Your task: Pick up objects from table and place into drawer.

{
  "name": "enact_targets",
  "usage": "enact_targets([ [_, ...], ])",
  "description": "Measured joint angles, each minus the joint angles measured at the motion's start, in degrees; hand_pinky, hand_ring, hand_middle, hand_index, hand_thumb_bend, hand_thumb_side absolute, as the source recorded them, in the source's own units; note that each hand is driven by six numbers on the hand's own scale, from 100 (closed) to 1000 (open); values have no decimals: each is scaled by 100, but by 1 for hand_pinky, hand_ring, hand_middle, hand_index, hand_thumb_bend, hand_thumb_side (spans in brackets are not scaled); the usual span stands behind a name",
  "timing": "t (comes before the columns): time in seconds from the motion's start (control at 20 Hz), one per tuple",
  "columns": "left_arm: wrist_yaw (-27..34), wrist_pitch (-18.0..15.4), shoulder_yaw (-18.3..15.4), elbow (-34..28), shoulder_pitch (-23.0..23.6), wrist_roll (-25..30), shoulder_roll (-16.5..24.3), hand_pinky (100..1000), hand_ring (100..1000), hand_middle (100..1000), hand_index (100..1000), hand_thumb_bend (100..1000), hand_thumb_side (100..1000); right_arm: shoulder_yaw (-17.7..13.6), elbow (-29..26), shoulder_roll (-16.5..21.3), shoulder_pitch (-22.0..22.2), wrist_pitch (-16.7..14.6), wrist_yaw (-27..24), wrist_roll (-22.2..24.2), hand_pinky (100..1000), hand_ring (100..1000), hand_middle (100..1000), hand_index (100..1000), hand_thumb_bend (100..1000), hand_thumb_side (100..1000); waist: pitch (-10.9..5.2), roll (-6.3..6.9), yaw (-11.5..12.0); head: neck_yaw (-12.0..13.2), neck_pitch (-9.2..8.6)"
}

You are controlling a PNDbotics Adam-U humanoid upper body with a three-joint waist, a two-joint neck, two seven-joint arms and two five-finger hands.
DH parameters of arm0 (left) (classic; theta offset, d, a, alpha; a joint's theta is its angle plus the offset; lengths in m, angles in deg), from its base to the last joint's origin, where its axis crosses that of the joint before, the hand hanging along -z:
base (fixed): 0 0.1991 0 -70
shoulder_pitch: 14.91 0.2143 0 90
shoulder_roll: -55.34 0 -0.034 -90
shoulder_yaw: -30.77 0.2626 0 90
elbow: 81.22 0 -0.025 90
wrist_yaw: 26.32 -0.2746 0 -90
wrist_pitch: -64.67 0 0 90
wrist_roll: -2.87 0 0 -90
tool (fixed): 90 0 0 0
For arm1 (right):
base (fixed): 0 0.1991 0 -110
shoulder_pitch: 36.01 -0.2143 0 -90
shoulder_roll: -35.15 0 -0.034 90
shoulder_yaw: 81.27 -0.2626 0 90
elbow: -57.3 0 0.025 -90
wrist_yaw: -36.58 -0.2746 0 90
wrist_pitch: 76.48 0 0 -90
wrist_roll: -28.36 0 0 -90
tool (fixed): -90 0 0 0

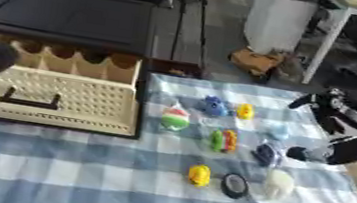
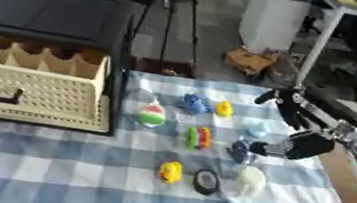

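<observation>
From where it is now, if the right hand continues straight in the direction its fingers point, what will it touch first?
Probably the dark blue toy. The right hand has its lower fingers pointing left, right beside that toy. Whether they are at its height or above it is unclear.

A blue-and-white checked cloth [image 1: 75,169] carries a yellow toy [image 1: 199,175] beside a cream drawer [image 1: 58,98].

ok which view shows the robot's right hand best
The right eye view: the black right hand shows whole there, with its silver wrist, fingers spread above the dark blue toy on the checked cloth. The left eye view shows the same hand nearer the right edge, with less of the arm behind it.
</observation>
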Motion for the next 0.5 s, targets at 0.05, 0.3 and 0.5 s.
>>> enact_targets([
  [0.05,4,-1,0,1,3,0,0,100,100,100,673,827,1000,16,15,19,-3,-11,0,34,121,235,234,780,673,455,0,-5,0,0,1],
  [0.3,16,-7,0,4,31,5,-2,100,100,100,674,821,1000,88,84,82,0,-45,0,223,110,214,212,767,674,441,-4,-20,7,0,6],
  [0.5,20,-23,0,6,34,16,-9,100,100,100,674,820,1000,134,106,87,29,-55,-1,382,131,242,247,769,674,439,-9,-22,7,0,13],
])
